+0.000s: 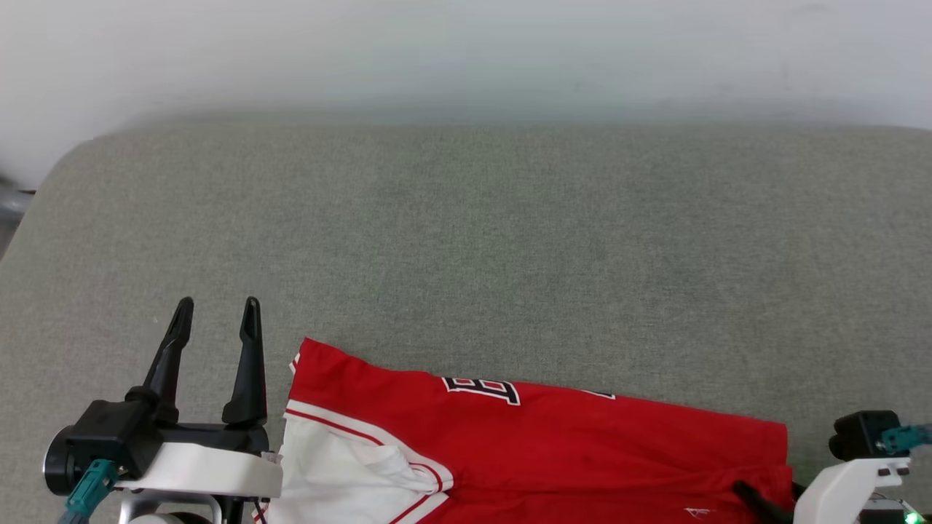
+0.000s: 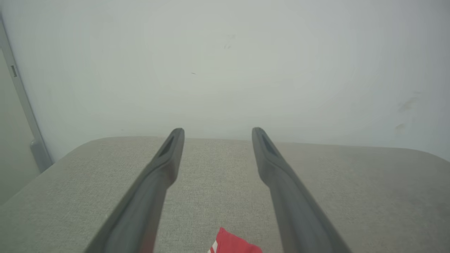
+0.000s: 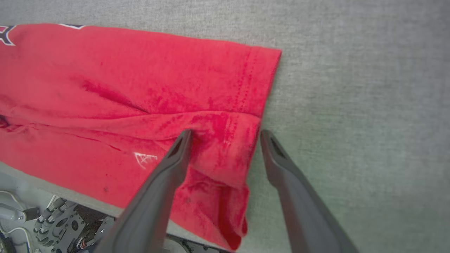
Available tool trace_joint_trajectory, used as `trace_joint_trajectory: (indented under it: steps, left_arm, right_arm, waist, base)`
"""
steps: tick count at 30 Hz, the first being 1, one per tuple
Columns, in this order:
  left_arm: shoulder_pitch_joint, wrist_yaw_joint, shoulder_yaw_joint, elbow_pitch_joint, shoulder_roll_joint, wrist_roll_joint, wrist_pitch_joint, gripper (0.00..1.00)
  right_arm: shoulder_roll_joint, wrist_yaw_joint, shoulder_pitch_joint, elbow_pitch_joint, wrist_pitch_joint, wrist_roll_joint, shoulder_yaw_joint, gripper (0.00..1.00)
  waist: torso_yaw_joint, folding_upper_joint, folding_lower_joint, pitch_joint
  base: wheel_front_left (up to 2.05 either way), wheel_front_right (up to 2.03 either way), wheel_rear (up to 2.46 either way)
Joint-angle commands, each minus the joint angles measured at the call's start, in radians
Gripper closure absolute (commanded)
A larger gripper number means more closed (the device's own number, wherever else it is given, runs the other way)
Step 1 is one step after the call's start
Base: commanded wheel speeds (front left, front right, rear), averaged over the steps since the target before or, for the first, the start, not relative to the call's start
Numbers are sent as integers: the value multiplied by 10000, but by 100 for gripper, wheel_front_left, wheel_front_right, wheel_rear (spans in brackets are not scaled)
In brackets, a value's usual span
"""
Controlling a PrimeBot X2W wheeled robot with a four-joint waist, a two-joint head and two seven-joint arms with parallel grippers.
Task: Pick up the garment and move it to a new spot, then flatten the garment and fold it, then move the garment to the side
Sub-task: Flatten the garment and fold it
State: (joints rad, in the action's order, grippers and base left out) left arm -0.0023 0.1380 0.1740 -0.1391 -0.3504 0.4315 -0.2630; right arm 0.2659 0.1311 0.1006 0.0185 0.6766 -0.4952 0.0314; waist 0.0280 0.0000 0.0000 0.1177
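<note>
The garment (image 1: 553,444), a red jersey with a white sleeve and a number print, lies folded along the near edge of the grey padded surface (image 1: 466,240). My left gripper (image 1: 216,306) stands open just left of the garment's far left corner, nothing between its fingers. That red corner (image 2: 232,244) shows below the open left gripper (image 2: 218,131) in the left wrist view. My right gripper (image 3: 225,133) is open and straddles the bunched hem corner of the garment (image 3: 140,80), near a small white logo. One dark right finger (image 1: 757,501) rests over the garment's right end.
A white wall (image 1: 466,51) rises behind the surface, whose far left corner is rounded. A grey frame (image 2: 24,112) runs down the wall at the left. Past the near edge, below the garment, part of the robot's base (image 3: 52,225) shows.
</note>
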Motion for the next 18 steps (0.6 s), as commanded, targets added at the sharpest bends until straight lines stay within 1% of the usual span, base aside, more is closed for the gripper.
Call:
trace_joint_trajectory:
  steps: [1, 7, 8, 9, 10, 11, 14, 18]
  left_arm:
    - [-24, -53, -33, 19, 3, -40, -15, 0]
    - [-261, -258, -164, 166, 113, -150, -16, 0]
    - [-290, -294, -184, 190, 143, -177, -16, 0]
    - [-322, -310, -212, 206, 173, -199, -16, 0]
    - [-331, -337, -238, 230, 215, -215, -16, 0]
    - [-327, -375, -257, 269, 252, -230, -16, 0]
    - [-311, -419, -329, 342, 355, -273, -18, 0]
    - [-213, -524, -412, 495, 435, -353, -17, 0]
  right_arm:
    - [20, -8, -158, 99, -52, -25, -58, 0]
    - [5, -7, -442, 1117, -90, -460, -744, 0]
    - [-24, -7, -457, 1236, -91, -520, -849, 18]
    - [-63, -5, -458, 1334, -75, -575, -990, 58]
    - [-86, 0, -448, 1407, -35, -632, -1120, 72]
    - [-98, 9, -450, 1455, -72, -661, -1198, 100]
    - [-26, 3, -495, 1451, -246, -719, -1270, 100]
    - [169, -7, -559, 1143, -548, -641, -1167, 100]
  waist:
    - [63, 0, 0, 129]
    - [150, 0, 0, 486]
    - [151, 0, 0, 521]
    - [146, 0, 0, 544]
    - [136, 0, 0, 563]
    - [125, 0, 0, 578]
    - [58, 0, 0, 532]
    - [-67, 0, 0, 316]
  base:
    - [0, 0, 0]
    - [0, 0, 0]
    - [0, 0, 0]
    - [0, 0, 0]
    - [0, 0, 0]
    - [0, 0, 0]
    - [0, 0, 0]
    - [0, 0, 0]
